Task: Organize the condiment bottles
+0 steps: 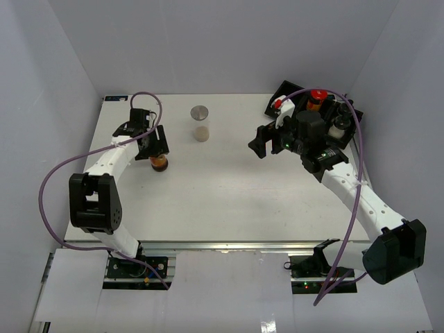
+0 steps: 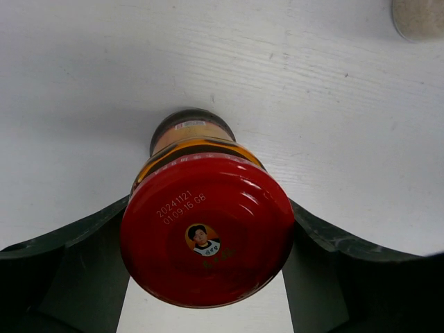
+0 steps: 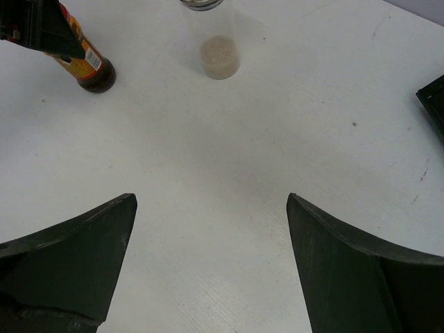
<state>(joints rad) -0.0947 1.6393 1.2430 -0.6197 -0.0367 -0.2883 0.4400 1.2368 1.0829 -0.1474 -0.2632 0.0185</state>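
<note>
Red-capped jar, brown contents; clear jar, pale powder.

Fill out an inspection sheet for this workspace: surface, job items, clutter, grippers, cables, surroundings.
Surface: white table, bare in the middle, a few faint marks.
Job's things: red-capped bottle upright at left; clear jar with grey lid upright at back centre; more bottles in the black tray at back right.
Clutter: nothing seen.
Grippers: left gripper is still open, closing around the red-capped bottle's cap; right gripper open above bare table, holding nothing.
Cables: left purple cable and right purple cable loop off the arms, clear of the bottles.
Surroundings: plain white walls on three sides.
</note>
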